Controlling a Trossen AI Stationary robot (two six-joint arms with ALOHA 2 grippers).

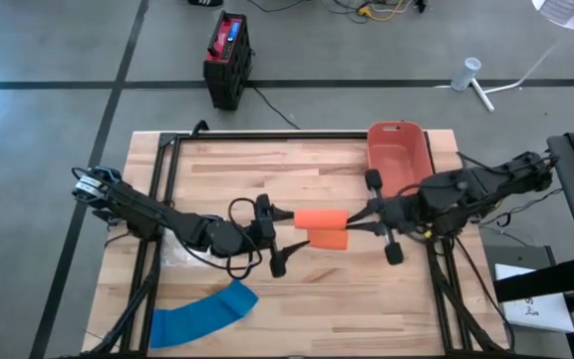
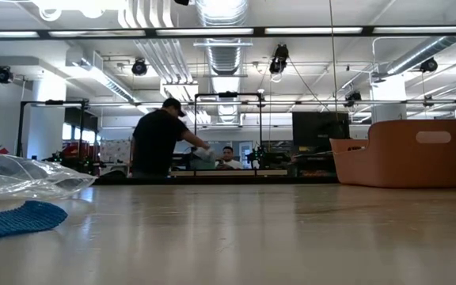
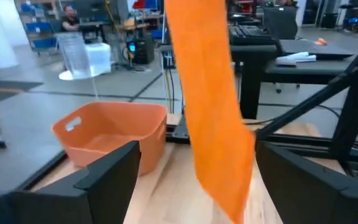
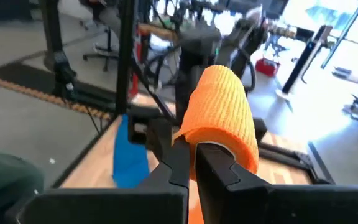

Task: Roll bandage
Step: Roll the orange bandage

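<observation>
Bandage: an orange bandage (image 1: 321,218) hangs in the air above the middle of the desk, between the two grippers, with a loose tail drooping just under the rolled part.
Right gripper: the right gripper (image 1: 370,213) holds the rolled end; its fingers (image 4: 179,163) are pressed together, pinching the edge of the roll.
Left gripper: the left gripper (image 1: 277,228) faces the free end with fingers (image 3: 107,169) spread wide; the strip hangs between them, and I cannot tell whether it touches either.
Risk, slack: with nothing clamping the tail, the strip may swing or twist as the roll turns, so the layers would wind crooked or loose.
Risk, grip: the right pinch sits on the roll's edge only; a tug from the left side could pull the roll out, and it would likely drop and unwind on the desk.
Risk, closing: if the left fingers shut while the strip hangs off-centre, they may catch only a corner or miss it.
Desk: a pale wooden desk (image 1: 267,170) with a dark frame, carrying an orange bin (image 1: 399,155) at the far right, a blue bandage (image 1: 202,312) at the near left, and a clear plastic bag (image 2: 22,176) beside it.
Room: grey floor, a red and black box (image 1: 228,58) beyond the desk; an open workshop with ceiling ducts, and a person (image 2: 158,141) standing far behind.
</observation>
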